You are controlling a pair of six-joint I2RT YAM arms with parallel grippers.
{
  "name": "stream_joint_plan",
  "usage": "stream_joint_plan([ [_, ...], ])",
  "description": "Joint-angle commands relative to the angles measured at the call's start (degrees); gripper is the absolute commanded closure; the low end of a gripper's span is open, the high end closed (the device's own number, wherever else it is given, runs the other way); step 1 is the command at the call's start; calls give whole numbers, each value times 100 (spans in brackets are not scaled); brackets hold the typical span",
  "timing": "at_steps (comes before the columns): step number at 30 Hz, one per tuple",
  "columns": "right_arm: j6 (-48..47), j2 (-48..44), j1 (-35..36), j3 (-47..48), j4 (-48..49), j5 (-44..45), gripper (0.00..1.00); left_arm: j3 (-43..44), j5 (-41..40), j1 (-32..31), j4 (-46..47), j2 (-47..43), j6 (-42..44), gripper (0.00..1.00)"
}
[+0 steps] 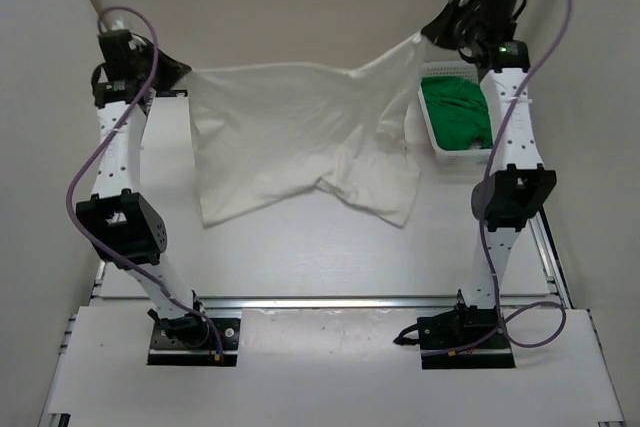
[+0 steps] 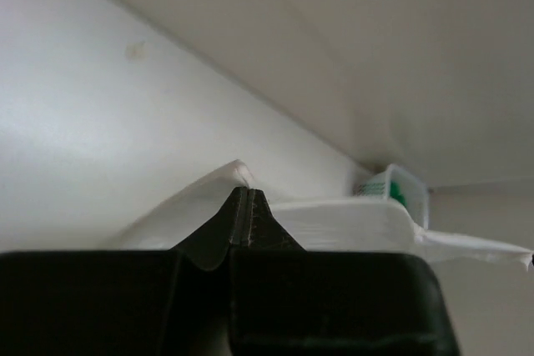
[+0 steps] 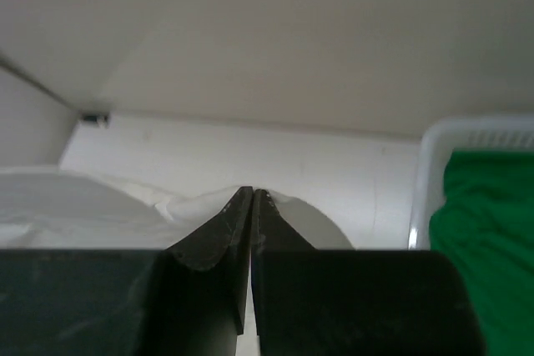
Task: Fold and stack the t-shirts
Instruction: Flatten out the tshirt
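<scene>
Left gripper [image 2: 249, 193], right gripper [image 3: 253, 192] each clamped on one white t-shirt [image 1: 290, 137], stretched above table [image 1: 300, 257]. One green t-shirt [image 1: 458, 115] sat in one basket [image 1: 428, 119] beside it.

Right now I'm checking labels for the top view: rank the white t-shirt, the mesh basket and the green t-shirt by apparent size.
1. white t-shirt: by far the largest, though its top edge is held up nearer the camera.
2. mesh basket: partly hidden by the right arm.
3. green t-shirt: bunched inside the basket.
</scene>
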Motion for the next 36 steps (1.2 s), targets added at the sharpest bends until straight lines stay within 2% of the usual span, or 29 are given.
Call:
stream_joint_plan([
  [1,517,-1393,-117,591,2122,98,100,1182,302,460,273,-313,-391,100],
  [3,526,-1517,-327,773,2214,2,100,1316,373,663,535,-356,-628,100],
  [7,650,-1667,-530,467,2214,-446,100,1009,592,1085,791,-505,-857,100],
  [11,63,-2088,-469,-338,1434,-316,100,262,637,1261,1064,-1014,-762,100],
  [13,-176,-2788,-416,-1357,1395,-174,100,-290,470,1279,1020,-1339,-525,100],
  [16,-404,-3903,-293,-3946,1589,368,100,-1396,50,1086,1152,-2067,-235,100],
  [17,-449,-4073,-258,-4302,1528,545,100,-1601,-57,1007,1169,-2383,-164,100],
  [19,-607,-4818,-48,-5722,1423,897,100,-2730,-731,805,1116,-3060,195,100],
  [20,-625,-4987,-3,-6060,1361,1020,100,-3337,-917,682,1151,-3585,319,100],
  [21,-660,-5320,84,-6681,1274,1021,100,-3621,-1276,568,1091,-4086,407,100],
  [23,-608,-6066,548,-7938,1089,1222,100,-4804,-1682,445,941,-4903,583,100],
  [25,-346,-6506,1023,-8703,739,1608,100,-5597,-1971,234,697,-5775,680,100],
  [26,-118,-6692,1252,-9118,598,1636,100,-6071,-1991,224,547,-5901,741,100],
  [29,577,-7061,1211,-9944,61,1014,100,-7232,-1625,267,352,-6455,707,100],
  [32,1052,-7877,1035,-10693,-19,503,99,-8060,-642,978,386,-6667,803,100],
  [33,1210,-8220,1209,-10765,-63,555,100,-8228,-299,1267,370,-6597,830,100],
  [34,1316,-8310,1393,-10643,-281,964,100,-8273,-182,1392,439,-6509,812,100],
  [36,1615,-8644,1649,-10467,-502,1213,100,-8221,82,1419,440,-6359,786,100],
])
